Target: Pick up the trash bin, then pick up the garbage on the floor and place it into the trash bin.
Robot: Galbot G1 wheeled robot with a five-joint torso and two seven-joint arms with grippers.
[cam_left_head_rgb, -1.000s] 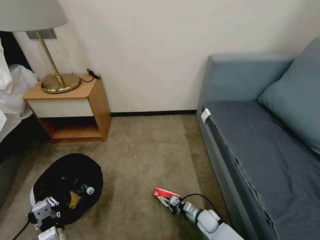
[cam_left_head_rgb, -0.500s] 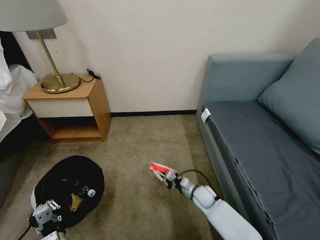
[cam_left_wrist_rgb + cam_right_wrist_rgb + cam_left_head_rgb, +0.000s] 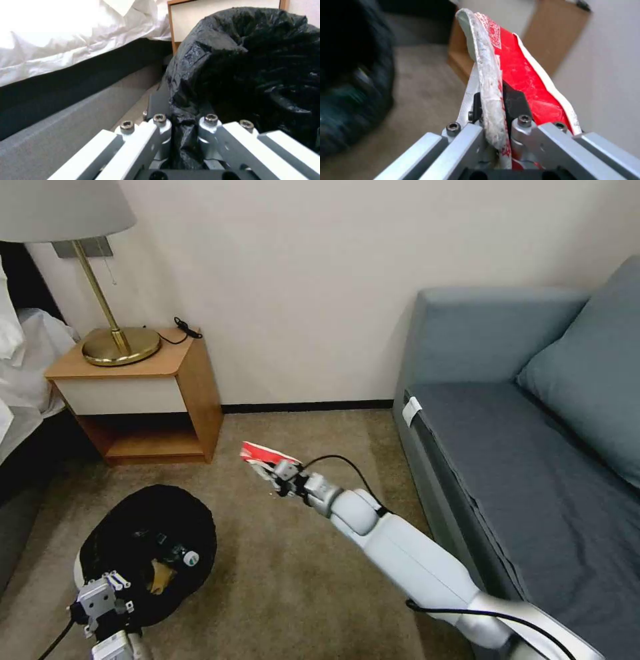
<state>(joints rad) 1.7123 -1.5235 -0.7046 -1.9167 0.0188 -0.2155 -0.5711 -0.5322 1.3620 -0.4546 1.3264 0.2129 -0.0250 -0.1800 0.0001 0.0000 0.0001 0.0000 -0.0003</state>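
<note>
My right end effector [image 3: 275,474], mid-frame, is pinching the crinkled red-white snack bag [image 3: 265,454]; my left end effector [image 3: 182,130] is clamping the wrinkly black trash bin [image 3: 155,543] rim at lower left.

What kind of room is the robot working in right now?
Most likely a hotel room or bedroom: a bed with white sheets beside a wooden nightstand holding a brass lamp, plus a blue-grey sofa on carpet.
</note>
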